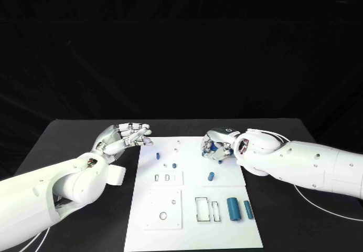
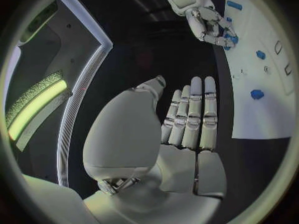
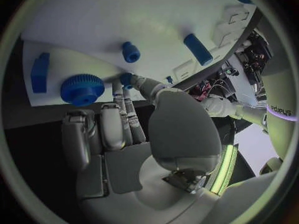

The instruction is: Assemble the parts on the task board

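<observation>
The white task board (image 1: 193, 231) lies in the middle of the table. My right hand (image 1: 219, 144) hovers low over its far right part, and its thumb and a finger pinch a small blue part (image 3: 126, 78). A blue gear (image 3: 82, 88) and a blue block (image 3: 40, 72) lie on the board close to that hand. My left hand (image 1: 125, 137) hangs over the table beside the board's far left corner, fingers loosely bent, holding nothing. The left wrist view shows the right hand (image 2: 206, 20) with blue at its fingertips.
Two small blue pegs (image 1: 158, 155) (image 1: 174, 165) stand on the board's far left part, and a short blue piece (image 1: 212, 175) lies mid-board. Two blue cylinders (image 1: 233, 209) (image 1: 248, 209) lie near the right edge beside rectangular slots (image 1: 201, 209). An oval hole (image 1: 162, 216) sits near left.
</observation>
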You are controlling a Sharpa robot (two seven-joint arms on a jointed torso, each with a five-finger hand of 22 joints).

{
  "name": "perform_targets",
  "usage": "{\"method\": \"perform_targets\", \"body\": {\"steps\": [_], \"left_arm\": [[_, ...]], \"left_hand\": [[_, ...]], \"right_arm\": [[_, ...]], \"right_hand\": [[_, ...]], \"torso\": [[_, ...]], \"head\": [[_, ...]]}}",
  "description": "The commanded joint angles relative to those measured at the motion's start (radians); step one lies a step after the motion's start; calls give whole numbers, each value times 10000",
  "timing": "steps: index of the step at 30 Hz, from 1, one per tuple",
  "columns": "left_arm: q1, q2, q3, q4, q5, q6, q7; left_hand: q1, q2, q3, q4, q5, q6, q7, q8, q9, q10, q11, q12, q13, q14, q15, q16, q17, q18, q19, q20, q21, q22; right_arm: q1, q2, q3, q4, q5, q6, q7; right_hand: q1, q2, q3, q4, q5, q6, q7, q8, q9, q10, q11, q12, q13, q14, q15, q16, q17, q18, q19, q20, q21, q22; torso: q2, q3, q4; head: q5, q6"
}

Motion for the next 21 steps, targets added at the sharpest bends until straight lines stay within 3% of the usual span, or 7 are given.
{"method": "perform_targets", "body": {"steps": [1,4,5,8,13,17,21], "left_arm": [[12,15,12,13,57,286,15],[12,11,13,14,57,302,3],[12,10,13,13,57,307,1],[12,5,14,12,57,317,-1],[12,2,14,7,57,325,-7],[13,-30,14,26,57,314,-15],[14,-53,14,39,58,309,-16]], "left_hand": [[-55,39,21,-21,-35,-8,75,-48,11,-47,-5,-55,10,-51,-4,40,17,117,12,14,38,10],[-51,41,24,-26,-36,-5,74,-46,13,-45,-7,-55,11,-56,-5,43,22,118,11,13,40,11],[-51,41,24,-26,-36,-5,74,-46,13,-45,-7,-55,11,-56,-5,43,22,118,11,13,40,11],[-42,42,29,-36,-38,-2,72,-44,15,-43,-9,-56,13,-64,-7,49,30,118,9,12,44,12],[-36,43,34,-43,-39,0,70,-43,17,-42,-10,-57,14,-70,-8,53,37,118,7,11,47,14],[-26,45,40,-56,-42,1,69,-41,20,-40,-12,-58,15,-79,-10,60,47,118,5,10,52,16],[-1,38,55,-91,-47,-21,73,-54,20,-58,-7,-75,13,-110,-8,76,73,117,-7,8,63,21]], "right_arm": [[-23,28,-7,-3,61,93,-17],[-27,36,-7,3,15,-59,-62],[-28,38,-7,7,2,-151,-67],[-32,46,-7,24,13,-459,-55],[-34,101,-3,76,50,-1097,-166],[-18,292,12,43,31,-1600,-388],[-1,564,30,-78,-17,-1959,-560]], "right_hand": [[99,131,62,31,29,106,-22,82,52,131,-13,39,25,370,-60,84,13,-142,519,-69,66,1516],[265,206,161,-33,34,192,-60,156,121,227,-52,44,48,366,-94,121,16,-154,546,-97,101,1583],[456,346,328,-113,-283,302,-97,250,209,333,-89,49,75,360,-129,154,12,-171,584,-131,147,1671],[538,424,411,-160,-278,431,-140,365,314,499,-145,91,123,353,-166,175,-6,-204,661,-161,228,1834],[504,480,429,-126,-247,454,-150,408,370,560,-162,97,152,355,-180,200,3,-216,689,-178,259,1895],[529,488,457,-156,-151,451,-150,437,422,574,-171,79,170,352,-192,210,-13,-218,692,-192,264,1905],[560,485,501,-200,-62,396,-125,436,463,553,-157,40,181,345,-186,215,-36,-215,683,-195,258,1893]], "torso": [[6,-12,23],[9,-24,33],[8,-27,38],[4,-28,48],[12,-40,64],[7,-52,49],[38,-30,35]], "head": [[-26,-1],[-41,-8],[-42,-11],[-45,-11],[-39,32],[47,81],[72,79]]}}
